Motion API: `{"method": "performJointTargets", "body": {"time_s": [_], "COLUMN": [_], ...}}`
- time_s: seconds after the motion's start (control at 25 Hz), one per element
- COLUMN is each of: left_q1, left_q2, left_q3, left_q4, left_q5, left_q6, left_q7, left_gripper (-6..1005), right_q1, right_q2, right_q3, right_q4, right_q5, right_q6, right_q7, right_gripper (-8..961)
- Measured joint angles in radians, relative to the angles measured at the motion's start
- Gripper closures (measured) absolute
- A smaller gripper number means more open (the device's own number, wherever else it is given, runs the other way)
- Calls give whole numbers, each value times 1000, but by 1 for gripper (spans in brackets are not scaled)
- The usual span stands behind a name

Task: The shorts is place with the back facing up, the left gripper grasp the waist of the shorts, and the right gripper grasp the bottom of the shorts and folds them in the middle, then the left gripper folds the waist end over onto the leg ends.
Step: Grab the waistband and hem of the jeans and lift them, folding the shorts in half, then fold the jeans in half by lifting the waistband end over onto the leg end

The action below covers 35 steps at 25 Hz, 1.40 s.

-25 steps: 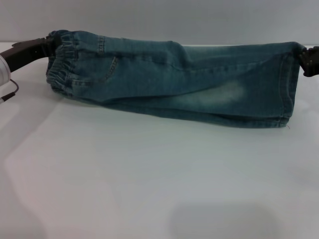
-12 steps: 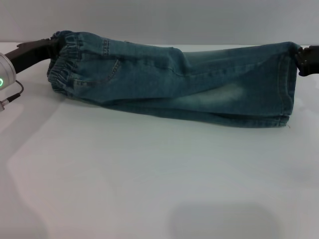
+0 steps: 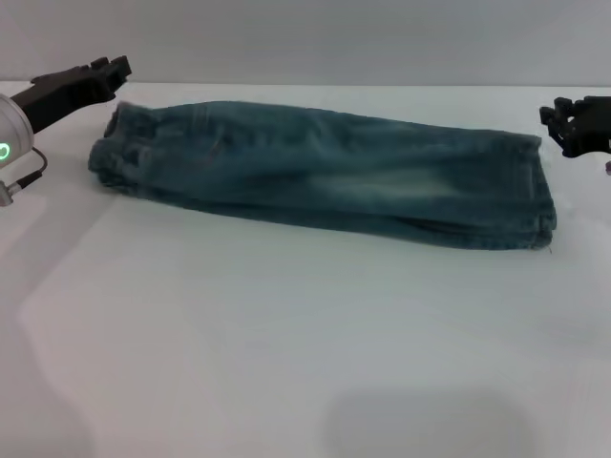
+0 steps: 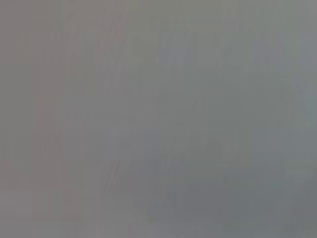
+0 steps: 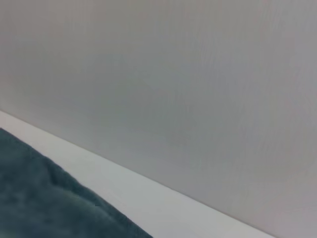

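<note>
The blue denim shorts (image 3: pixel 325 172) lie flat on the white table (image 3: pixel 286 324), folded lengthwise into a long strip. Their elastic waist (image 3: pixel 116 153) points left and the bottom of the shorts (image 3: pixel 540 191), the hemmed leg ends, points right. My left gripper (image 3: pixel 113 69) hovers open just behind and left of the waist, touching nothing. Just beyond the hems on the right, my right gripper (image 3: pixel 565 124) is open and clear of the cloth. A corner of the shorts (image 5: pixel 39 203) shows in the right wrist view. The left wrist view shows only plain grey.
The table's far edge (image 3: pixel 315 86) meets a grey wall right behind the shorts. The left arm's silver wrist with its green light (image 3: pixel 8 143) and thin cable sits at the left border. Bare white tabletop spreads in front of the shorts.
Both grippers have let go of the shorts and drawn slightly away. The denim, held up off the table before, has dropped and now lies flat.
</note>
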Motion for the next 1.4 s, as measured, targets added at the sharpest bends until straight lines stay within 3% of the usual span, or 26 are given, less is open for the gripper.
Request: {"method": "performJointTargets", "body": {"time_s": [0.08,0.32,0.52,0.76,1.04,1.4], "left_q1": [-3,5,25,76,126,120], "left_q2": [0,0,4,11,9,2], "left_q3": [2,0,7,74,95,97], "left_q4": [0,-2,-8,-6,-8,-83], "left_q5": [0,-10,-7,-4,-8,-38], "left_q6": [-4,-6,-1,-1,-9,-76], "left_q7": [0,0,0,0,65,164], "left_gripper": [927,494,330,137,154,177], "right_q1": [0,-4,-15,-25,-26,-29], "right_q2": [1,2,4,3,4,2], "right_q3": [-4,-5,-7,-22,-26,-18], "right_q4": [3,4,-3,-6,-30,-66], "right_q5": [3,12,69,150,180,193], "right_q6": [9,28,28,5,-61,-148], "right_q7": [0,0,-2,-47,-49,-46], "right_gripper": [776,614,500,483,483,484]}}
